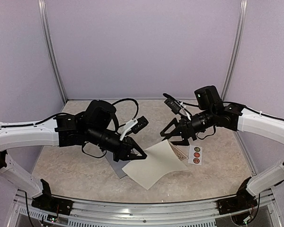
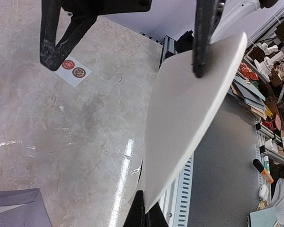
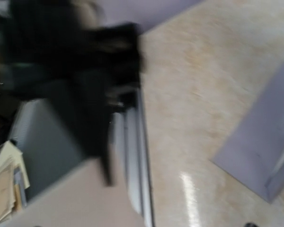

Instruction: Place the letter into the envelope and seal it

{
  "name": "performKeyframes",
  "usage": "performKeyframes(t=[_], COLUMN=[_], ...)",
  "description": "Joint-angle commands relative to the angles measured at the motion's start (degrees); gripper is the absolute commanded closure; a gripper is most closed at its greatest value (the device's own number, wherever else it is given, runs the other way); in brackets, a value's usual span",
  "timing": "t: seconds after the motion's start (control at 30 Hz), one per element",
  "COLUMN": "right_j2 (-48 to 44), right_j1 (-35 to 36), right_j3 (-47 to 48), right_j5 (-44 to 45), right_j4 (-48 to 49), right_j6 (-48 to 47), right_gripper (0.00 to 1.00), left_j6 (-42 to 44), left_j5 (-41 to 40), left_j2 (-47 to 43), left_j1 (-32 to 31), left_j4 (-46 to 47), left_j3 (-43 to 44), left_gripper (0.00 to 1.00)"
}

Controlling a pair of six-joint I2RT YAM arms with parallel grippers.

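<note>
**Letter in hand, envelope waiting.** The left pincer [image 1: 140, 156] is clamped tight on the middle of one edge of the cream letter [image 1: 154, 166], holding the sheet bowed and tilted over the desk [image 1: 66, 163]. The right pincer [image 1: 176, 137] hangs at the sheet's far edge with its jaws spread wide and nothing between them. Seen from the left wrist, one of its fingers crosses that edge, but whether it touches the paper cannot be told.

The grey-blue envelope [image 1: 117, 169] lies flat on the desk directly beneath the left pincer and well apart from the right one. The sheet partly hides it, and its flap cannot be made out. A white strip of round stickers [image 1: 195, 154] lies on the desk just beside the right pincer.

The job appears to be at an early stage. The letter is gripped but is not in the envelope, so both the insertion and the sealing are left to do. The right wrist view is too blurred to add detail.
</note>
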Motion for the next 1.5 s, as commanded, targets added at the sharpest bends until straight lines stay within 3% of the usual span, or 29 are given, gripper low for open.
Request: performKeyframes(t=[0.0,0.13,0.33,0.6,0.83,0.9,1.0,1.03,1.13,1.47], right_j2=[-2.15,-1.74,-0.76,3.18,5.77,5.89,6.36,6.64,7.52,8.80], right_j1=[0.90,2.65,5.79,9.32,10.65,10.67,10.66,10.67,10.79,11.11], right_j3=[-1.17,-3.54,-6.93,-7.01,-5.90,-5.90,-5.86,-5.86,-5.81,-6.02], right_j5=[-6.17,-4.13,-4.25,-2.15,-2.14,-2.18,-2.53,-2.78,-3.51,-4.40], right_j4=[-0.73,1.93,13.69,16.48,16.96,17.55,18.36,18.81,19.92,24.29], right_j6=[-1.58,0.67,7.14,8.80,8.53,8.80,9.35,9.73,10.94,13.19], right_gripper=[0.12,0.11,0.14,0.20,0.39,0.46,0.65,0.66,0.61,0.64], left_j6=[-0.03,-1.42,-3.15,-4.30,-5.00,-5.18,-5.36,-5.38,-5.53,-5.73], left_j5=[-3.53,-2.59,-0.64,0.78,1.38,1.71,1.94,1.95,1.93,2.22], left_j2=[0.93,0.40,-0.42,-1.56,-2.51,-2.74,-2.92,-2.97,-3.10,-3.19], left_j1=[0.08,0.39,0.92,1.67,1.89,2.07,2.23,2.25,2.30,2.55], left_j4=[-0.66,2.02,4.93,6.36,7.07,7.13,7.37,7.70,8.62,9.75], left_j3=[1.78,1.09,-0.11,-0.82,-1.61,-1.80,-2.07,-2.15,-2.42,-3.17], left_gripper=[1.00,1.00,1.00,1.00,1.00,1.00,1.00,1.00,1.00,1.00])
